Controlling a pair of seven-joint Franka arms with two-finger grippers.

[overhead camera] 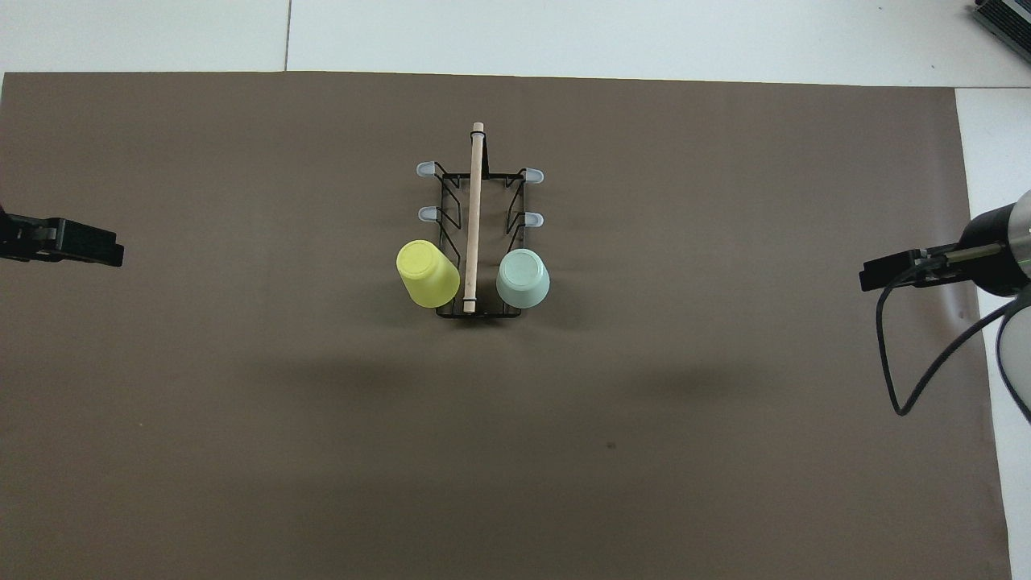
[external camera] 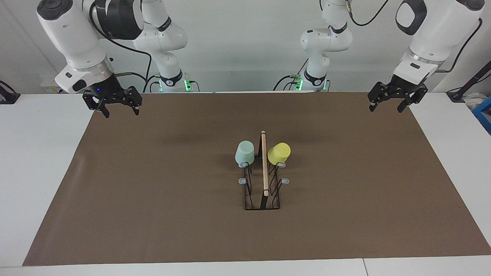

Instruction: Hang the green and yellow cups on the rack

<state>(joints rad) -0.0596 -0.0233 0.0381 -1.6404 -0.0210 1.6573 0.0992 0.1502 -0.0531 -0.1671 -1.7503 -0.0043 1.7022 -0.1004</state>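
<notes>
The black wire rack (external camera: 262,188) (overhead camera: 477,234) with its wooden top rod stands mid-mat. The mint green cup (external camera: 244,152) (overhead camera: 523,277) hangs upside down on the peg nearest the robots on the side toward the right arm's end. The yellow cup (external camera: 279,153) (overhead camera: 427,273) hangs tilted on the matching peg toward the left arm's end. My right gripper (external camera: 119,109) (overhead camera: 886,272) hovers open and empty over the mat's edge at its own end. My left gripper (external camera: 386,105) (overhead camera: 80,245) hovers open and empty over the mat's edge at its end.
A brown mat (external camera: 153,191) covers most of the white table (external camera: 38,153). Four grey-tipped pegs (external camera: 243,181) on the rack carry nothing. A blue item (external camera: 484,113) lies off the mat at the left arm's end.
</notes>
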